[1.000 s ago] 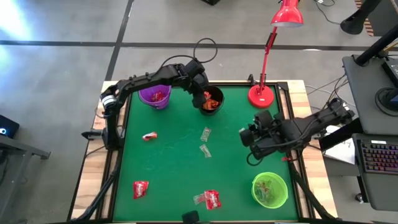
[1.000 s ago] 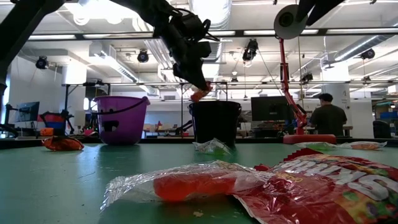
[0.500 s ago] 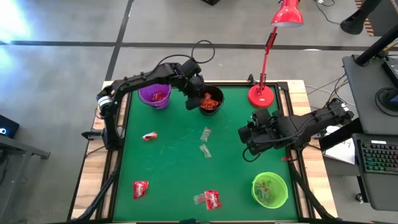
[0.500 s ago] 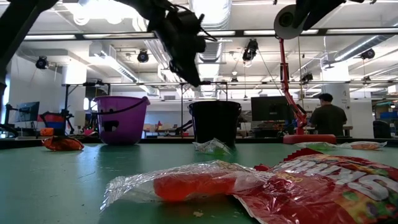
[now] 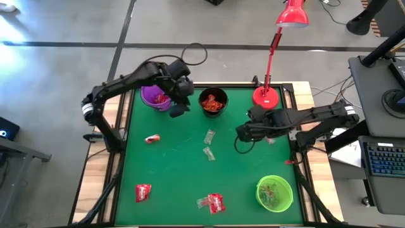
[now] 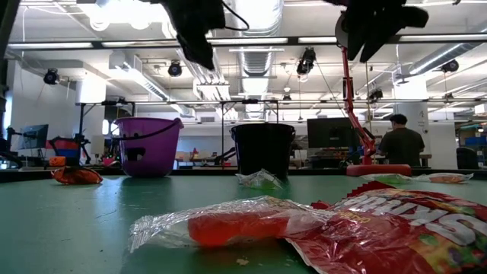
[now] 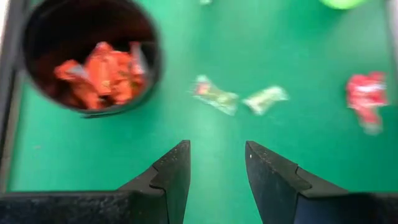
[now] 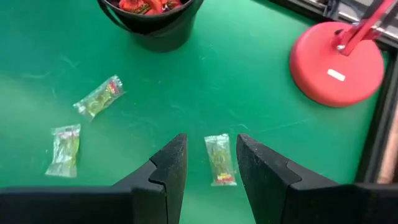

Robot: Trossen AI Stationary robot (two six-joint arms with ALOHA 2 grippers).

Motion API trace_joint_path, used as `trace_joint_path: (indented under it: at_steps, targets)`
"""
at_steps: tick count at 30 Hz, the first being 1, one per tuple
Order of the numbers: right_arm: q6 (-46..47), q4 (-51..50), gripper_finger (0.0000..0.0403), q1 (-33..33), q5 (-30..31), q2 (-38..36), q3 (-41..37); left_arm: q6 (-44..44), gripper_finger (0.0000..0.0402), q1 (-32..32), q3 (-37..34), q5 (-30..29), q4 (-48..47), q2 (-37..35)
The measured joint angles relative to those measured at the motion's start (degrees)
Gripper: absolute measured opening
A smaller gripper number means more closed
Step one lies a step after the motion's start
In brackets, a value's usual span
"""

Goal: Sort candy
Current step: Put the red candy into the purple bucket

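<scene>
Left gripper [image 5: 178, 109]: fingers apart, empty, between purple cup [image 5: 155, 98] and black cup [image 5: 213, 102].
Right gripper [image 8: 207, 163]: parted, over a greenish candy [image 8: 218, 160].
Hidden: purple cup partly behind arm.
Black cup: red candies [image 7: 102, 71].
Green cup [image 5: 274, 193]: greenish candies, hard to make out.

Workshop hall — grey floor, exposed ceiling

Ceiling ducts [image 6: 259, 15] and strip lights [image 6: 133, 46] upper frame; desk with keyboard [image 5: 386, 166] at right edge; person [image 6: 400, 143] standing right of centre — back turned.
</scene>
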Motion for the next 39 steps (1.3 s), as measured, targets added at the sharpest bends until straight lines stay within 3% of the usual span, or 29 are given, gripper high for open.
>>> trace_joint_path:
  at_steps: [4, 10, 20, 27, 34, 39]
  targets:
    - [-0.2, 3.7, 0.0132, -1.5, -0.9, 0.0, -4.3, 0.8, 0.0135, -0.7, -0.1, 5.7, -2.7, -3.5]
    - [-0.2, 9.1, 0.0132, -2.9, -4.0, 0.0, -10.7, 1.7, 0.0135, -1.3, -2.4, 5.8, -5.8, -9.5]
    - [-2.8, 29.7, 0.0132, -2.8, -4.0, 0.0, -14.6, -1.8, 0.0135, -1.4, -13.8, 5.8, -1.0, -19.8]
    - [-17.1, 50.1, 0.0138, -2.9, -15.8, 0.0, -17.0, -3.4, 0.0135, -1.4, -20.4, 5.8, 0.7, -23.3]
    - [-15.4, 51.0, 0.0172, -3.1, -21.7, 1.4, -18.6, -6.1, 0.0135, -1.4, -21.5, 5.8, 0.9, -24.7]
    - [-13.0, 52.3, 0.0185, -0.4, -32.2, 4.5, -17.9, -8.5, 0.0135, -1.4, -21.5, 5.8, 1.5, -25.4]
